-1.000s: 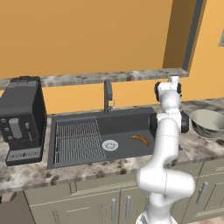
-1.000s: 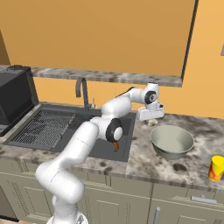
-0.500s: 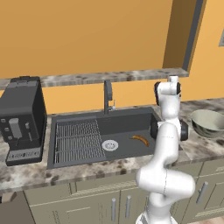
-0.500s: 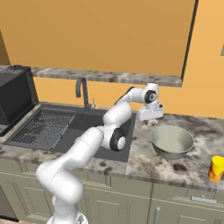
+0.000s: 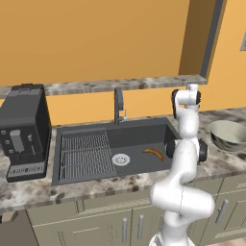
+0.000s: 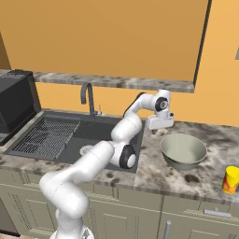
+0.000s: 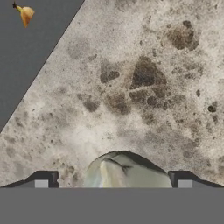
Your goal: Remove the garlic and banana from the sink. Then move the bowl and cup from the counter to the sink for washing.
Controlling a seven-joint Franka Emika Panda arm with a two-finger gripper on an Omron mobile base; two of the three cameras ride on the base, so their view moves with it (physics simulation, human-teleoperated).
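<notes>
The whitish garlic (image 7: 124, 170) lies on the speckled counter between my fingertips, with a gap showing on its left side. My gripper (image 7: 113, 181) stands open over it; in the right base view the gripper (image 6: 159, 123) hangs just above the counter between the sink (image 6: 100, 131) and the grey bowl (image 6: 183, 150). The orange-yellow banana (image 5: 153, 153) lies on the sink floor (image 5: 139, 137) at its right end, and shows again as the banana (image 7: 25, 14) in the hand view's top left corner. The yellow cup (image 6: 231, 179) stands far right near the counter's front edge.
A dark faucet (image 5: 117, 103) rises behind the sink. The ribbed rack (image 5: 86, 153) fills the basin's left half, beside the silver drain (image 5: 120, 159). A black coffee machine (image 5: 24, 129) stands on the counter to the left. A stone ledge runs along the wall above.
The hand has stayed over the counter between sink and bowl, shifting only slightly. Banana, bowl and cup have not moved.
</notes>
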